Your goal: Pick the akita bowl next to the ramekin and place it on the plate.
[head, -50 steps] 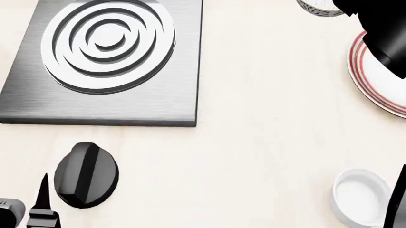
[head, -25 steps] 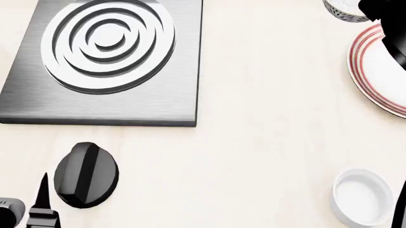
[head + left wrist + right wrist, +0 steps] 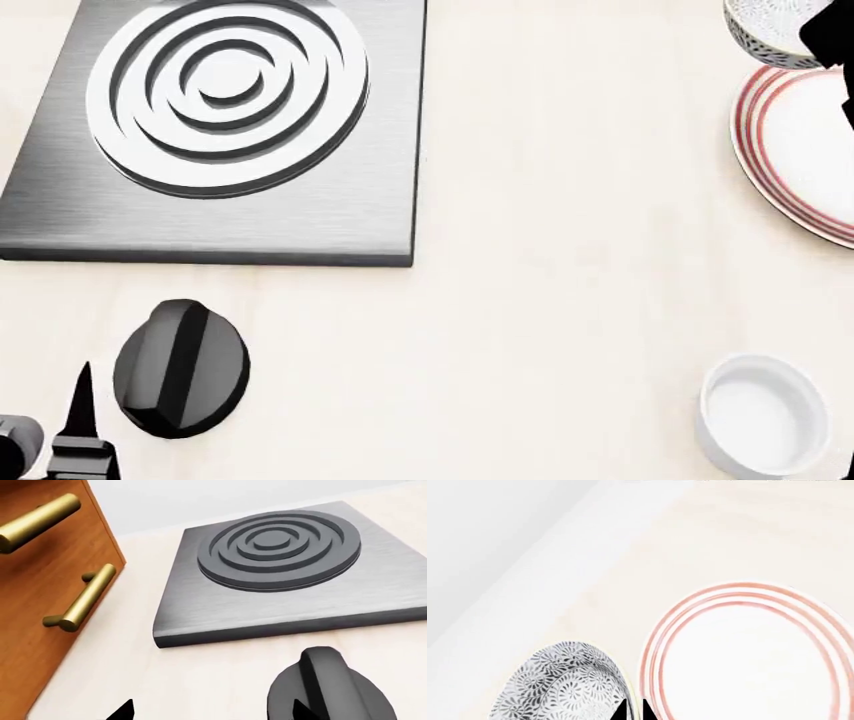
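Pale countertop [image 3: 574, 200] holds one plate [image 3: 801, 150], one ramekin [image 3: 761, 415], perhaps one akita bowl [image 3: 767, 30].

Light is bright and even across all three views — flat simulator lighting with no single visible source. The right wrist view is overexposed: the plate [image 3: 754, 655] nearly melts into the pale counter [image 3: 727, 535], its red rings washed to pink, and the akita bowl [image 3: 564, 690] is one of the few dark-toned surfaces there. In the head view the hob plate [image 3: 220, 130] shows a brushed sheen, brightest on its raised rings (soft shadows sit in the grooves). The knob [image 3: 180, 368] has a dull gloss. In the left wrist view the brass handles [image 3: 80, 600] carry soft highlights. Edges are crisp in the head and left wrist views, softer in the right wrist view — no visible edge distortion.
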{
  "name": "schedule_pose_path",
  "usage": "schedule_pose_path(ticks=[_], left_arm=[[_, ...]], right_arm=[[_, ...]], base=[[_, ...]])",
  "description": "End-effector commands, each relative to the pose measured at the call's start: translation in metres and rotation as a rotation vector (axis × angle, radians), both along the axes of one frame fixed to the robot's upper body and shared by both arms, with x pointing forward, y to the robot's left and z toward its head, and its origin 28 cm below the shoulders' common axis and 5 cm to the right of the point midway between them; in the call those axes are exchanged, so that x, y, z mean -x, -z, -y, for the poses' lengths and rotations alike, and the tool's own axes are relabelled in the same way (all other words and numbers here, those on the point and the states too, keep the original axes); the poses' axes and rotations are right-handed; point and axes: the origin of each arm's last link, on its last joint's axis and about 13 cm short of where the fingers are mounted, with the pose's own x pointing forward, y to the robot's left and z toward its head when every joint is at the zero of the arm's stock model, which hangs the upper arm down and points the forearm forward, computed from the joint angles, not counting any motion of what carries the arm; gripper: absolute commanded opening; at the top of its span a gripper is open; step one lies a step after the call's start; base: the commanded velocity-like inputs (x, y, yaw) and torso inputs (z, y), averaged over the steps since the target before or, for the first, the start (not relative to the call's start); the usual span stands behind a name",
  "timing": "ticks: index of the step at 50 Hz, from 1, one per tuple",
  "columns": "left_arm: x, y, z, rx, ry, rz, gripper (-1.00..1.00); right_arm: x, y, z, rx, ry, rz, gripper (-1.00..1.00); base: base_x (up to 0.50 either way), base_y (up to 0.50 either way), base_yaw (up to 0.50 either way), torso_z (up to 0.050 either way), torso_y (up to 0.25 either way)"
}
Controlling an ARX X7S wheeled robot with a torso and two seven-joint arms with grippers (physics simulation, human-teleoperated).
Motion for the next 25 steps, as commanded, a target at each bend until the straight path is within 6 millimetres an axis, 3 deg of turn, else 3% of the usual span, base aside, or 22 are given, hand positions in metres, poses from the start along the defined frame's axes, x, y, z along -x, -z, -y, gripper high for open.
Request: schedule_pose_path(ticks=[1, 25], left_arm=[[0.000, 0.000, -0.002, 0.014, 0.000, 0.006, 1.00], [0.000, -0.007, -0.004, 0.005, -0.002, 0.022, 1.00]], right_arm=[[0.000, 0.003, 0.003, -0.011, 0.027, 0.026, -1.00], [-0.008, 0.012, 0.018, -0.050, 0.079, 0.004, -1.00]], base=[[0.00, 0.00, 0.00, 0.000, 0.000], [0.00, 0.00, 0.00, 0.000, 0.000]])
